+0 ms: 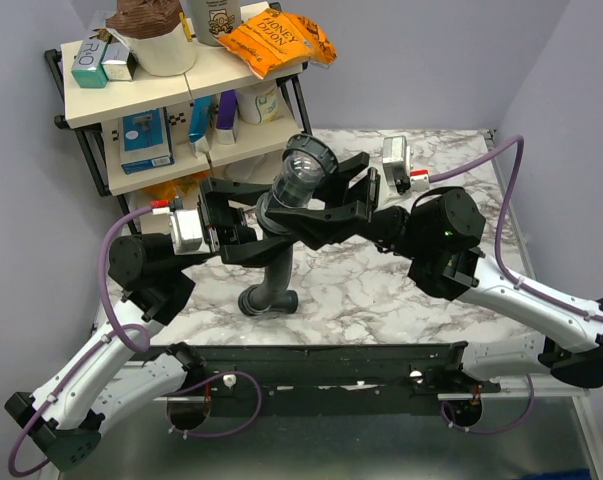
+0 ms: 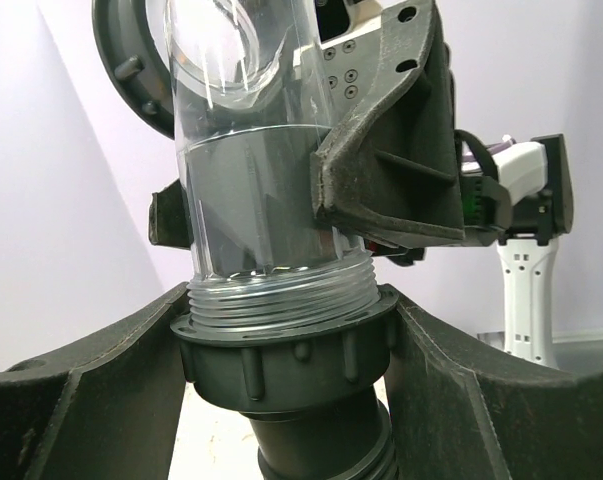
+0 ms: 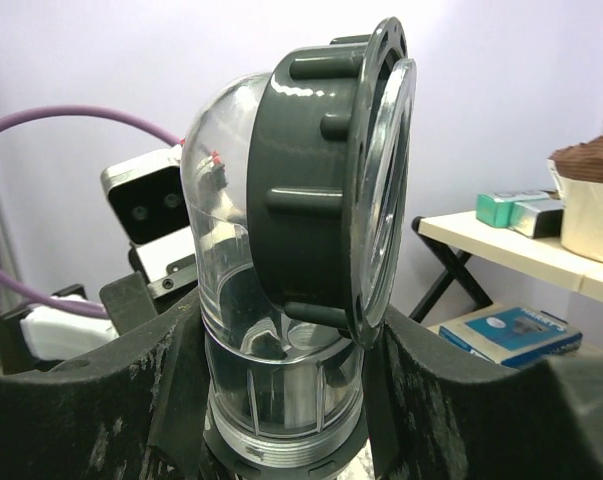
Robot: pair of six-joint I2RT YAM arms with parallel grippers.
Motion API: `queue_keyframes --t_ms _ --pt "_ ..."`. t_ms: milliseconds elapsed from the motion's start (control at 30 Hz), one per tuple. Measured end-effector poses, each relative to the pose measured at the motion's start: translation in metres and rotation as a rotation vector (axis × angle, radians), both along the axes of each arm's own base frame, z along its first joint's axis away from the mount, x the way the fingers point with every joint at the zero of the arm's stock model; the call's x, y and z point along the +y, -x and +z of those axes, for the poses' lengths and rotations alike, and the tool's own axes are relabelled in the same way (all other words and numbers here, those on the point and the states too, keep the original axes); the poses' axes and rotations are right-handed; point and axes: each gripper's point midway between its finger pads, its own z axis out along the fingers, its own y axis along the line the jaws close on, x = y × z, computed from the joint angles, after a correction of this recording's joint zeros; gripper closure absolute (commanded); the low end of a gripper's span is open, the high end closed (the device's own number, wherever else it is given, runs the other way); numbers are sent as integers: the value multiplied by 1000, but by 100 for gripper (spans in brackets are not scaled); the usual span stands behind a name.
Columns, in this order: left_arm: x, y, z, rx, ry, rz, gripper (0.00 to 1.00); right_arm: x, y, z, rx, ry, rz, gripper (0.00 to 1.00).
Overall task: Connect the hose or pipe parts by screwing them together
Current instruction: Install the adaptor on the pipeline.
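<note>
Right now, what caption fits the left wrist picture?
Left hand grips the grey ring nut; right hand holds the clear elbow pipe above.

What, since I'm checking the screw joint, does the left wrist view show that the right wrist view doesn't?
Left wrist only: the ribbed side of the grey collar nut and the dark pipe below it. Right wrist only: the shelf with boxes and a purple cable. Both: the clear elbow pipe, its threaded lower end and its grey-ringed mouth.
</note>
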Motion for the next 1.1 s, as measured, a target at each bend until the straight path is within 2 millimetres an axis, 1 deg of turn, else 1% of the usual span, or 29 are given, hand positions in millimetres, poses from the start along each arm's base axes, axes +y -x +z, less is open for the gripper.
queue_keyframes --t_ms 200,433,700,900,1100 --pt "2 -8 1 -5 8 49 100 3 -9 0 32 11 -63 99" --pt "6 -22 2 -6 28 130 100 9 -21 0 98 50 -177 99" --pt "14 -39 1 16 56 234 100 20 -41 -4 207 93 -390 99" --pt "23 -49 1 40 85 303 100 29 -52 -6 262 138 -543 99" --pt "28 -58 -4 72 101 349 100 33 -62 -11 317 182 -685 100"
